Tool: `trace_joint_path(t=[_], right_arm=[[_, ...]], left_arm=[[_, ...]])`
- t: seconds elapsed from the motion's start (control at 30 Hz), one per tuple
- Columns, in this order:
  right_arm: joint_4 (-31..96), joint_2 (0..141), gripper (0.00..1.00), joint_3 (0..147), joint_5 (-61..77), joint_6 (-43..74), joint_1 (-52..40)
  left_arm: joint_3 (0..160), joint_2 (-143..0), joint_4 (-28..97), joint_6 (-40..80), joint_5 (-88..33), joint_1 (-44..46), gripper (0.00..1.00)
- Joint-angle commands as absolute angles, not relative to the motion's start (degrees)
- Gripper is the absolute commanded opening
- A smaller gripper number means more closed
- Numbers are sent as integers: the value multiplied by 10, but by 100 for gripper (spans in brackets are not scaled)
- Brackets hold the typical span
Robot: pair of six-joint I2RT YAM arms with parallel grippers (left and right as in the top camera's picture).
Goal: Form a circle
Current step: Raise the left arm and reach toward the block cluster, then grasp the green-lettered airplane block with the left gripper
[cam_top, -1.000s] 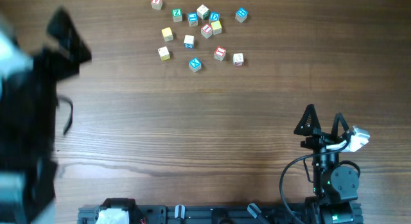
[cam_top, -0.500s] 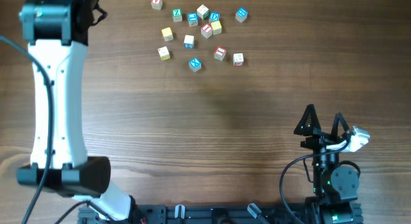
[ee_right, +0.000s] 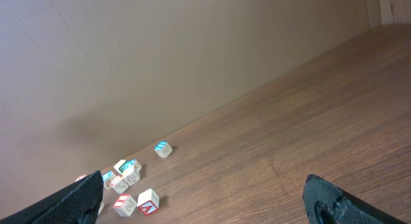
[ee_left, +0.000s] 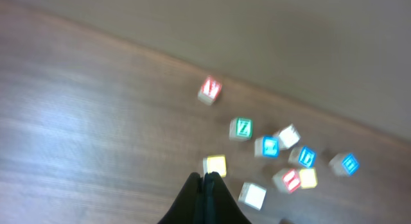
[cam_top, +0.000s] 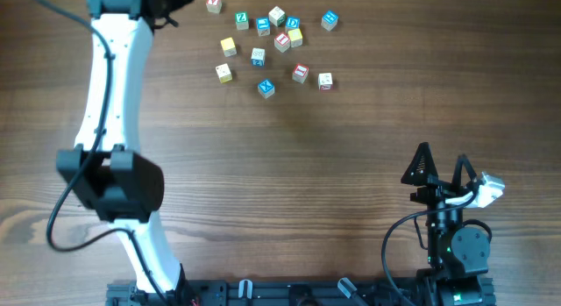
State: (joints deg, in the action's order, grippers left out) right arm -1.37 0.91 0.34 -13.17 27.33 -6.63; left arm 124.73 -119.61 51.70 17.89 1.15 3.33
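Pinched shut on nothing, the left gripper (ee_left: 207, 179) hovers near the table's (cam_top: 307, 166) far edge, probably to nudge loose cubes (cam_top: 259, 56) into a circle; the right gripper (cam_top: 443, 163) idles wide open.

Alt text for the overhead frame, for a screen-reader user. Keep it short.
Small letter cubes lie scattered at the top centre of a wooden table. The white left arm stretches up the left side, its left gripper just left of the cubes; the right gripper sits open, apart from them, at the bottom right.
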Motion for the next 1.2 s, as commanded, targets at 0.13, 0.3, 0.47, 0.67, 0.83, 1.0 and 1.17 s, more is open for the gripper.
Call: trace_joint_path(t=[0.13, 0.3, 0.47, 0.67, 0.83, 1.0, 1.17], right_arm=[[-16, 6, 100, 3, -135, 276, -64], [-16, 6, 100, 3, -135, 276, -64], [-16, 6, 100, 3, -135, 276, -64], [-16, 6, 100, 3, -135, 276, -64], [-16, 6, 100, 3, -135, 276, -64], [-16, 6, 100, 3, -135, 276, -64], [-16, 6, 100, 3, -135, 276, -64]], left_arm=[[1256, -1298, 539, 185, -6, 80, 20], [1256, -1342, 546, 188, -6, 99, 54], [1237, -1358, 560, 230, -4, 100, 50], [1181, -1359, 540, 230, -2, 100, 50], [1153, -1359, 526, 230, 1, 100, 53], [1153, -1359, 530, 230, 1, 100, 54], [1153, -1359, 535, 230, 7, 100, 53]])
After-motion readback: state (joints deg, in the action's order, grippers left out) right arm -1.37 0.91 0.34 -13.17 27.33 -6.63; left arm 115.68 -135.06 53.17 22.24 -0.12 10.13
